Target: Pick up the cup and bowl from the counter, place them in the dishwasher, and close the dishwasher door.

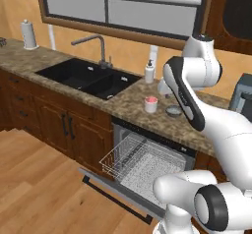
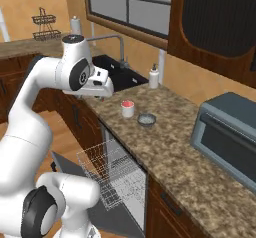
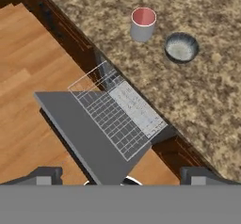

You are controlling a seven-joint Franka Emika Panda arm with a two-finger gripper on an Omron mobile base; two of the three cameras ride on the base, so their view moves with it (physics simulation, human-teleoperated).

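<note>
The white cup (image 3: pixel 142 23) with its pink-red inside stands upright on the speckled brown counter (image 3: pixel 207 100). The small grey bowl (image 3: pixel 181 47) sits just beside it, apart from it. Both also appear as cup (image 1: pixel 151 103) and bowl (image 1: pixel 173 111), and as cup (image 2: pixel 128 108) and bowl (image 2: pixel 146 119). Below the counter edge the dishwasher door (image 3: pixel 75 131) lies dropped open and the white wire rack (image 3: pixel 117 112) is pulled out over it. My gripper (image 3: pixel 121 176) hangs high above the open dishwasher, open and holding nothing, short of the cup. The gripper (image 2: pixel 97 94) is left of the cup.
A black double sink (image 1: pixel 88 75) with a faucet (image 1: pixel 101 46) lies left of the cup, and a white soap dispenser (image 1: pixel 149 72) stands behind it. A grey-blue toaster oven (image 2: pixel 225 132) stands on the counter's right. Wooden floor (image 3: pixel 33 53) spreads in front of the door.
</note>
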